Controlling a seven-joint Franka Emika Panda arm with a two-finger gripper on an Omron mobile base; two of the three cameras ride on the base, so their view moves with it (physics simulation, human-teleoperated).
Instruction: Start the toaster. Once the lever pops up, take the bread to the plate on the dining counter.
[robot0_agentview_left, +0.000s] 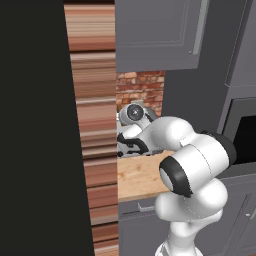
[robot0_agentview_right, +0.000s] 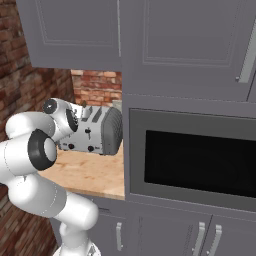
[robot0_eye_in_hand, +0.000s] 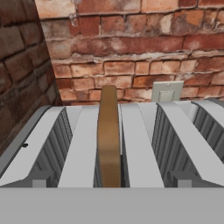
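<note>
Your claw hangs just above the toaster (robot0_agentview_right: 97, 131), looking down along its top, and its jaws stand wide open with nothing between them. Directly below and ahead of the claw, the bread (robot0_eye_in_hand: 108, 136) stands on edge in a slot, its brown crust rising well clear of the metal top. To either side of it the other slots look empty.

The toaster sits on a wooden counter (robot0_agentview_right: 87, 175) in a brick corner, with a brick wall (robot0_eye_in_hand: 131, 48) beyond the claw and a wall socket (robot0_eye_in_hand: 167, 91) up on it, past the far end of the slots. The oven (robot0_agentview_right: 200, 155) stands off to the claw's right, beside the toaster. The small black levers and knobs are on the toaster's front face, below the claw and nearer to you than the bread.

From how high the bread stands, you look to be either at the very start, lever not yet pressed, or at the point of lifting the toast out; the pictures do not settle which. If the lever is still up and unpressed, bring the claw down to the front and push it. If toasting is done, lower the open claw straight over the crust, close across the slice's flat faces, and lift vertically so it does not catch the slot edges. The plate and dining counter lie somewhere away from here.
</note>
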